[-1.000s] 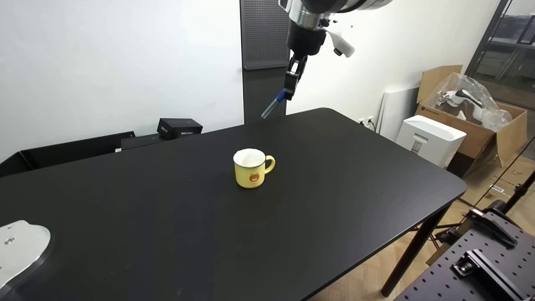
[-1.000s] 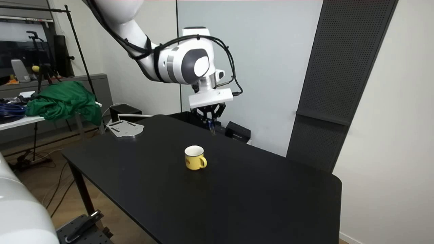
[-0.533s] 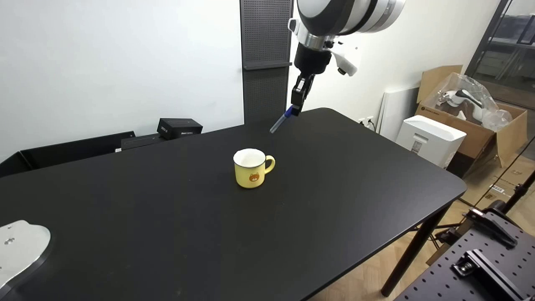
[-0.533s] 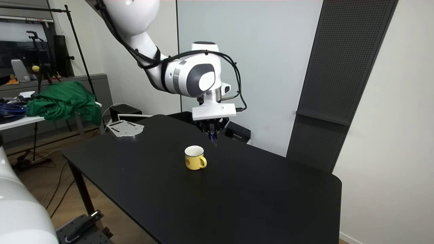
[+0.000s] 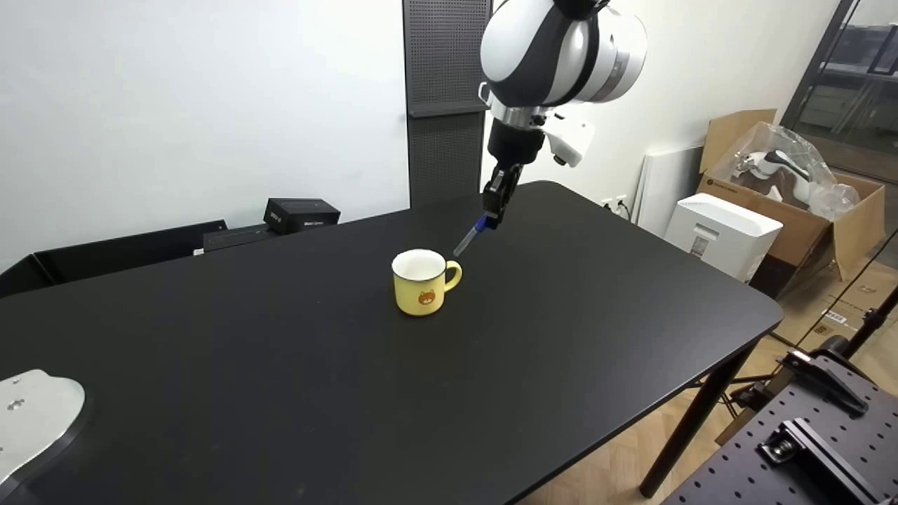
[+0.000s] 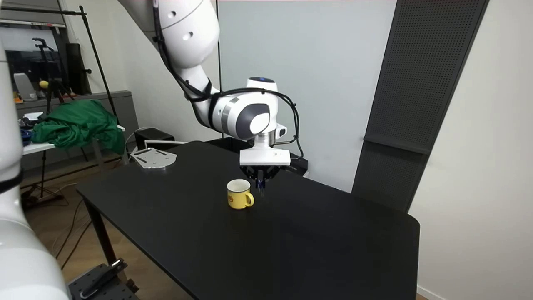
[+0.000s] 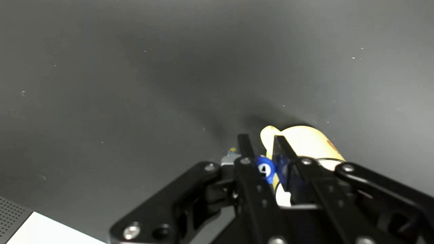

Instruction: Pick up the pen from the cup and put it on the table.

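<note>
Pen [image 5: 470, 236] — pinched in tool [image 7: 262, 147], slanting down

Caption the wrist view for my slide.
Gripper pinching a blue-ended pen over the table, yellow mug partly hidden.

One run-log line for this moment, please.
pincer: shut on pen; pen: tilted, out of mug, over table; mug: upright on table; release: not yet

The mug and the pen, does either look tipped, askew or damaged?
No damage shows. The yellow mug stands upright on the black table. Only the blue pen looks askew, slanting rather than pointing straight down from the gripper.
</note>
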{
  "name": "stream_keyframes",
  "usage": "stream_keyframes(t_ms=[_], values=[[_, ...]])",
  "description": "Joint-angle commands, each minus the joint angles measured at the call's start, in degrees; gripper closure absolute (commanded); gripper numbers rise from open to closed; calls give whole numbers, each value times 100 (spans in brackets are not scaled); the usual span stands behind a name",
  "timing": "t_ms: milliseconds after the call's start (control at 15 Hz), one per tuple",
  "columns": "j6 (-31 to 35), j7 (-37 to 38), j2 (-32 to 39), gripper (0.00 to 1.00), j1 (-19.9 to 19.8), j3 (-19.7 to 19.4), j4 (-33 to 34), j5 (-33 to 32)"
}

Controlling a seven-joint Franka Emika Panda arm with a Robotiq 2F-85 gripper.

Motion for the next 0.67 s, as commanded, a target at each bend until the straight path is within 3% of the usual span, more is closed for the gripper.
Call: stream_keyframes(t_ms=[0,200,600], values=[[443,138,429,95,-116,132,352,-71],[937,202,671,95,-161,199,489,-185],[1074,169,1039,95,-354,427,699,-201]])
